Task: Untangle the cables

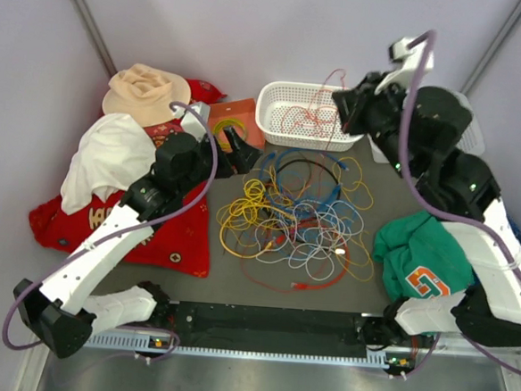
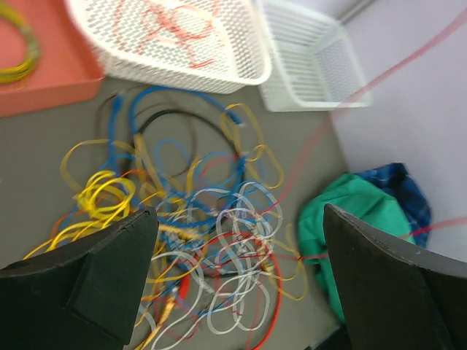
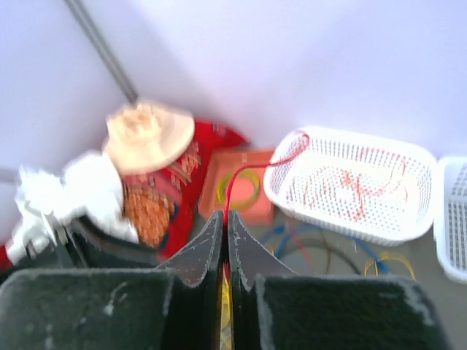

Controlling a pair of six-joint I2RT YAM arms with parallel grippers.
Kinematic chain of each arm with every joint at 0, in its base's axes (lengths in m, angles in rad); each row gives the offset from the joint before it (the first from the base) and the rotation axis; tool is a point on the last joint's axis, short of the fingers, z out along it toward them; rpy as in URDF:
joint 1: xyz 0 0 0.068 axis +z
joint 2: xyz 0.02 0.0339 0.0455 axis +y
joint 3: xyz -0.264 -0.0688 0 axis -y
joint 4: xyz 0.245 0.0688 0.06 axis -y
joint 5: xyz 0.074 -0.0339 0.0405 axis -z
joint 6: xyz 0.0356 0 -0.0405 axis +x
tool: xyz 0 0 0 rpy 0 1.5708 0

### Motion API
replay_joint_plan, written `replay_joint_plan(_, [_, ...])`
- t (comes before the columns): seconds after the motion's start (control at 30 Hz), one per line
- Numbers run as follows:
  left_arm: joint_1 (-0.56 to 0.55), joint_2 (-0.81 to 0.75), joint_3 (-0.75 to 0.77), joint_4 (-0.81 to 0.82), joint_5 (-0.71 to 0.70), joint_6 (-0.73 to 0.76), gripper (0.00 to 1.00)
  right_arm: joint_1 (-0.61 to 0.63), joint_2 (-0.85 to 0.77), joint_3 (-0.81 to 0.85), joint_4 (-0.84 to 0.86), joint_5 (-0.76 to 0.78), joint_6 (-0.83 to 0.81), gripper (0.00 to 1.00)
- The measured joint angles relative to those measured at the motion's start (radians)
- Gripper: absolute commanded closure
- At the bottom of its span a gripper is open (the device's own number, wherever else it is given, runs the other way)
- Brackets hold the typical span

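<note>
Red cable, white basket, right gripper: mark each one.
red cable (image 3: 271, 163), right wrist view, arc heading to the basket rim
white basket (image 1: 283, 133), top external view, near wall
right gripper (image 3: 225, 216), right wrist view, between its fingertips

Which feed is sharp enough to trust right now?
Top external: sharp, evenly lit, cable tangle clear. Left wrist: motion-blurred, white basket smeared. Right wrist: soft throughout, tan hat hazy.
</note>
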Motion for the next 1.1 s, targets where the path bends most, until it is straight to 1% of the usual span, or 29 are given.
replay_joint_plan(0.13, [0.001,-0.082,-0.079,-0.082,-0.096,0.005,0.01,-0.066,0.085,0.204,-0.035,0.017,-0.024,1.00])
replay_joint_plan(0.23, [0.002,-0.131,-0.129,-0.128,-0.140,0.005,0.01,-0.137,0.154,0.300,-0.057,0.016,-0.020,1.00])
replay_joint_plan(0.33, [0.002,-0.177,-0.180,-0.165,-0.159,0.005,0.01,-0.194,0.193,0.316,-0.042,0.014,-0.007,1.00])
replay_joint_plan(0.43, [0.002,-0.215,-0.220,-0.188,-0.161,0.003,0.01,-0.212,0.185,0.235,0.061,0.016,-0.003,1.00])
replay_joint_plan(0.5, [0.002,-0.232,-0.242,-0.191,-0.160,-0.002,0.01,-0.212,0.187,0.220,0.111,0.012,-0.004,1.00])
replay_joint_plan(0.53, [0.002,-0.239,-0.253,-0.191,-0.157,-0.003,0.01,-0.212,0.200,0.237,0.124,0.011,-0.006,1.00])
replay_joint_plan(0.6, [0.003,-0.247,-0.275,-0.181,-0.135,-0.009,0.01,-0.212,0.243,0.338,0.134,-0.005,-0.009,1.00])
replay_joint_plan(0.67, [0.003,-0.249,-0.301,-0.138,-0.104,-0.016,0.01,-0.212,0.267,0.412,0.153,-0.024,0.000,1.00])
replay_joint_plan(0.7, [0.003,-0.250,-0.316,-0.104,-0.085,-0.018,0.01,-0.212,0.263,0.422,0.160,-0.036,0.010,1.00])
replay_joint_plan(0.8, [0.003,-0.260,-0.412,0.124,-0.002,-0.021,0.01,-0.212,0.228,0.422,0.161,-0.068,0.057,1.00])
replay_joint_plan(0.9, [0.002,-0.264,-0.540,0.428,0.057,-0.004,0.01,-0.212,0.193,0.417,0.145,-0.093,0.121,1.00])
replay_joint_plan(0.93, [0.002,-0.253,-0.581,0.552,0.075,0.011,0.01,-0.212,0.180,0.412,0.134,-0.103,0.144,1.00])
replay_joint_plan(0.97, [0.002,-0.237,-0.598,0.635,0.088,0.024,0.01,-0.212,0.171,0.408,0.122,-0.112,0.163,1.00])
replay_joint_plan(1.0, [0.001,-0.204,-0.608,0.753,0.108,0.045,0.01,-0.212,0.159,0.405,0.108,-0.123,0.187,1.00])
replay_joint_plan(1.1, [-0.006,-0.103,-0.595,1.025,0.172,0.099,0.01,-0.212,0.140,0.400,0.072,-0.144,0.238,1.00])
